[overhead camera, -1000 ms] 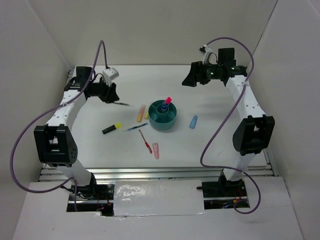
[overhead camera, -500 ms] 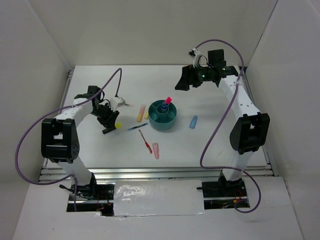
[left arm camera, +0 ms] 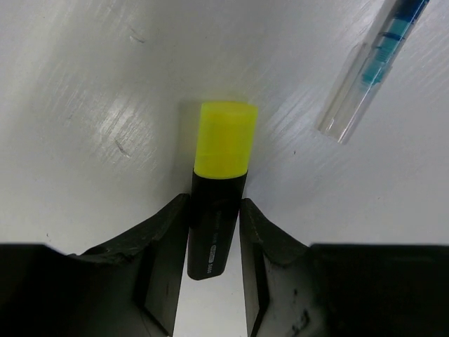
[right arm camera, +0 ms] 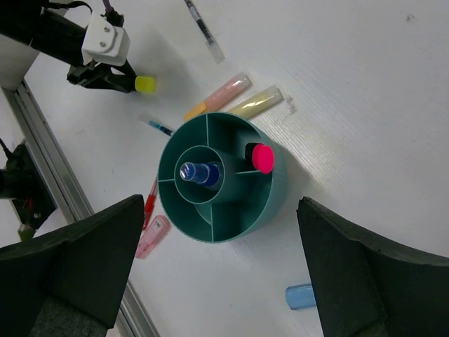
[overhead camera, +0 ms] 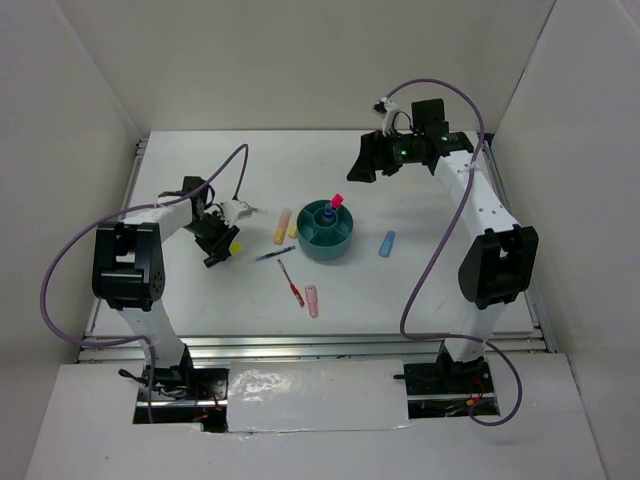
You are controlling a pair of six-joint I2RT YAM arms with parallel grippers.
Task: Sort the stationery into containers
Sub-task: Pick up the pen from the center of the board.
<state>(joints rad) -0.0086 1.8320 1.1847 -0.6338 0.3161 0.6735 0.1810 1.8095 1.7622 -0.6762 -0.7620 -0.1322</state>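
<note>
**Yellow-capped marker between the left claw's fingers, on the bench**

At the left of the overhead view, your left claw point(left arm camera: 214, 210) is closing around the black barrel of the yellow-capped marker point(left arm camera: 219, 179). One finger stands beside each flank, just behind the cap, and the marker lies flat on the bench point(overhead camera: 230, 300).

It is probably light and stiff, and the smooth round plastic could swivel between the pads. The barrel is the better place to grip, since the cap might pull off. Your claw looks well placed.

Just right of it lies a thin blue pen point(overhead camera: 274, 255). Beyond that are the orange marker point(overhead camera: 282, 226) and the pale yellow marker point(overhead camera: 293, 230), side by side near the bowl. Lower in the frame are the red pen point(overhead camera: 291, 283) and the pink marker point(overhead camera: 313, 301). The pens are slim and lie low, so you would likely take them across the middle.

At centre stands the teal organiser point(overhead camera: 345, 243). A pink-capped marker point(right arm camera: 263, 158) is upright in an outer compartment and a blue-capped bottle point(right arm camera: 198, 173) is in the middle cup. Right of it rests the light-blue marker point(overhead camera: 387, 243).

At upper right, your right claw point(right arm camera: 221, 210) hangs spread wide and empty above the organiser.
</note>
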